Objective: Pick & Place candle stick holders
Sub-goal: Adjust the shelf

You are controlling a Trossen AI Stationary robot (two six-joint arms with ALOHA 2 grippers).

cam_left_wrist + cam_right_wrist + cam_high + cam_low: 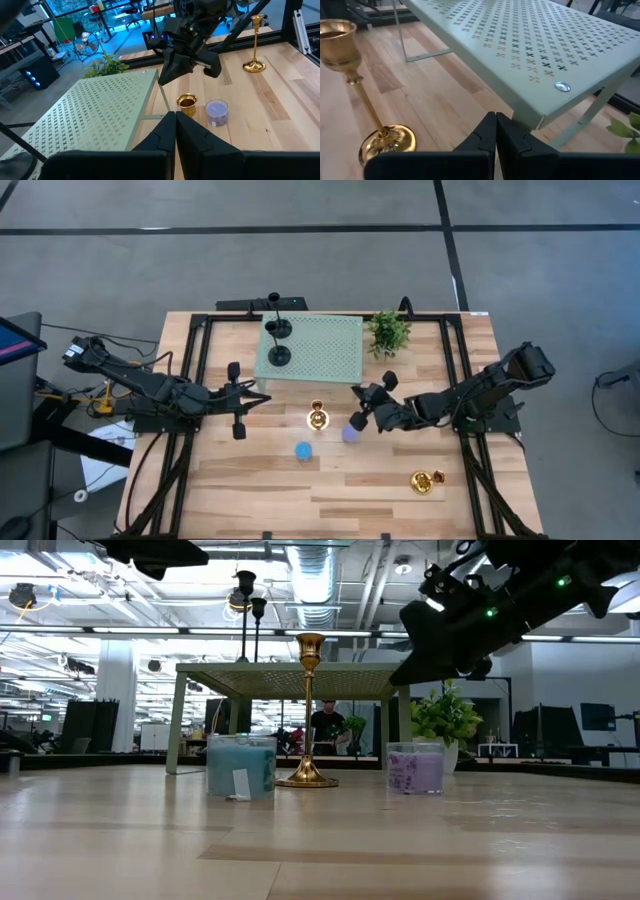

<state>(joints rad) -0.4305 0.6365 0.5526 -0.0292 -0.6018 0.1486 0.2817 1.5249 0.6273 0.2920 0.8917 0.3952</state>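
Two black holders [277, 340] on the shelf — two gold [318, 418] upright on the table.

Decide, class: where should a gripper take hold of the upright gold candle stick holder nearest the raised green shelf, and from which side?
Probably the slim stem of the gold candle stick holder, midway between cup and base. It stands upright, so come in level from the right gripper side, fingers either side of the stem.

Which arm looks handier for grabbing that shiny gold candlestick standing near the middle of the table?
Probably the right: its gripper hovers beside the upright shiny gold candlestick holder, jaws shut. The left gripper sits farther away.
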